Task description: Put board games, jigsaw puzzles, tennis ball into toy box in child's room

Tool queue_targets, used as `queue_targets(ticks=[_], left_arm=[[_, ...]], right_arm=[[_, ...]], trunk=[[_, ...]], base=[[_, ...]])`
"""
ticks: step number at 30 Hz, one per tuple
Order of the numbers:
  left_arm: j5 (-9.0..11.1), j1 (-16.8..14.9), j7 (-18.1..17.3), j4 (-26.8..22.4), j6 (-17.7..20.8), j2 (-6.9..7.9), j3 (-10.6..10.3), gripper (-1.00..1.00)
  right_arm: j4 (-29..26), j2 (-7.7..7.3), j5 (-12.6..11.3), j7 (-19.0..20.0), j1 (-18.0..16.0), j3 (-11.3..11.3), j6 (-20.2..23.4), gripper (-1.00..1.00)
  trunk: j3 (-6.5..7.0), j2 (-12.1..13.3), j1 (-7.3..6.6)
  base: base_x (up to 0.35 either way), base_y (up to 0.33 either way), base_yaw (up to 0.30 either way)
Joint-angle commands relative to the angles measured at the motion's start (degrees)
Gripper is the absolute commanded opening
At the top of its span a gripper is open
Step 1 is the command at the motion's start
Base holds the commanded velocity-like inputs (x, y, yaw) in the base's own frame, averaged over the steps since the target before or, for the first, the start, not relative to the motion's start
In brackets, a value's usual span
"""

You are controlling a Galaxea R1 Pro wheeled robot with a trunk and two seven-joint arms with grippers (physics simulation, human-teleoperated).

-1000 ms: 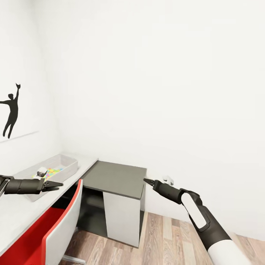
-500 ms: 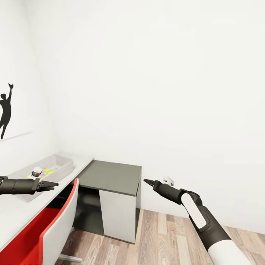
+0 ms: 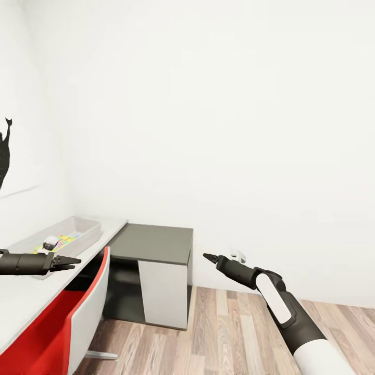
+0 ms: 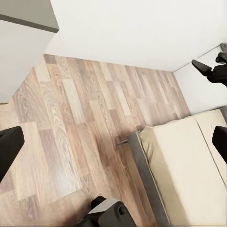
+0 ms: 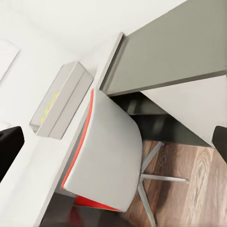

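Observation:
The toy box [image 3: 78,229] stands on the white table [image 3: 26,297] at the left; colourful pieces [image 3: 65,239] lie in it. My left gripper [image 3: 75,259] hovers just in front of the box, over the table edge. My right gripper [image 3: 207,255] hangs in the air over the floor, right of the dark-grey corner section [image 3: 153,244]. In the right wrist view the toy box [image 5: 64,97] shows a streak of colour inside. Both wrist views show fingers [image 4: 9,151] [image 5: 9,146] wide apart with nothing between them. The bed [image 4: 189,165] is bare.
A red-and-white chair [image 3: 86,312] is tucked at the table, close under my left arm. Wood-plank floor [image 3: 234,333] spreads to the right. A black silhouette picture [image 3: 4,151] hangs on the left wall. The white thing behind my right gripper is part of it.
The whole head picture has slid left, so the camera has turned right. Both arms hold the same pose, and nothing was taken or let go.

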Motion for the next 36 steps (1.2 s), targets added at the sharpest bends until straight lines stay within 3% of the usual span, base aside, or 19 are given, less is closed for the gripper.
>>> queue_targets(ticks=[1, 21, 36], left_arm=[[-0.39, -0.01, -0.41, -0.01, 0.6, 0.01, 0.02, 1.0], [-0.39, -0.01, -0.41, -0.01, 0.6, 0.02, -0.05, 1.0], [-0.34, -0.01, -0.41, -0.01, 0.6, 0.02, -0.06, 1.0]], right_arm=[[-0.01, -0.04, -0.01, 0.1, -0.02, 0.06, 0.11, 1.0], [0.07, 0.19, -0.01, 0.1, -0.02, 0.14, 0.01, 1.0], [0.01, 0.2, -0.01, 0.1, -0.02, 0.14, 0.01, 1.0]], trunk=[[-0.04, -0.06, -0.01], [-0.04, -0.06, -0.01], [0.19, -0.06, -0.01]], base=[[-0.302, 0.17, -0.034], [-0.293, 0.109, -0.08], [-0.092, 0.001, -0.211]])
